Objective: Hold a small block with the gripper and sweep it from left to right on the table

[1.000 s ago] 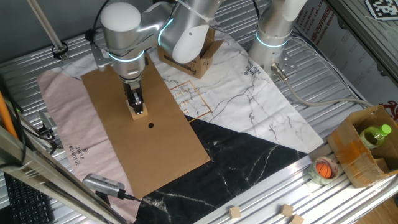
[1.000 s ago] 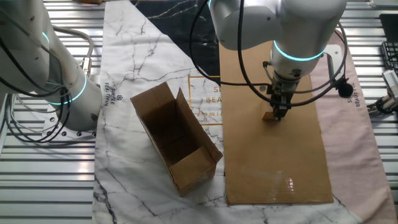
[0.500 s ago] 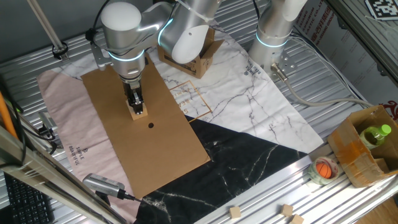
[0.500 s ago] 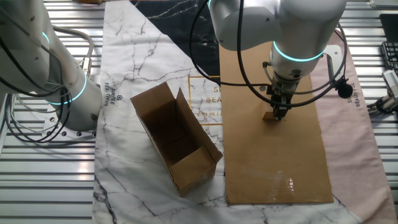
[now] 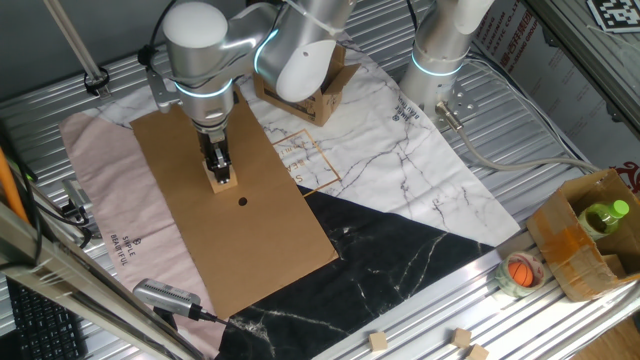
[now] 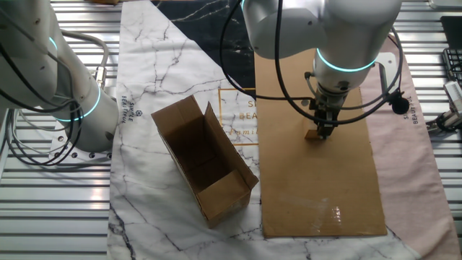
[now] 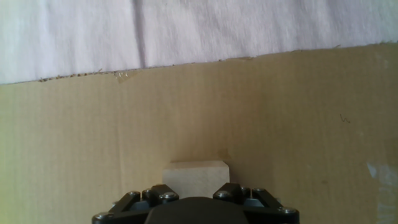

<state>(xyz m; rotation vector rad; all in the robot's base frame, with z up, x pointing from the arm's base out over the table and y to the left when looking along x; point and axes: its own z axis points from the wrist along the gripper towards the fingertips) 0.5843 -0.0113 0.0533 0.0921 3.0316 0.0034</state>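
The small block (image 5: 224,181) is a light tan wooden cube resting on the flat brown cardboard sheet (image 5: 270,240). My gripper (image 5: 219,166) stands straight down over it with its black fingers closed on the block's sides. In the other fixed view the block (image 6: 312,134) sits under my gripper (image 6: 323,127) on the cardboard. In the hand view the block (image 7: 196,178) sits between the two fingers (image 7: 144,198), with the cardboard and the pink cloth edge beyond.
An open brown cardboard box (image 6: 206,162) lies on the marble-print cloth (image 5: 400,160). A second white arm column (image 5: 440,50) stands at the back. A box with a green bottle (image 5: 590,230), a tape roll (image 5: 520,272) and tiny cubes (image 5: 460,338) sit at the right front edge.
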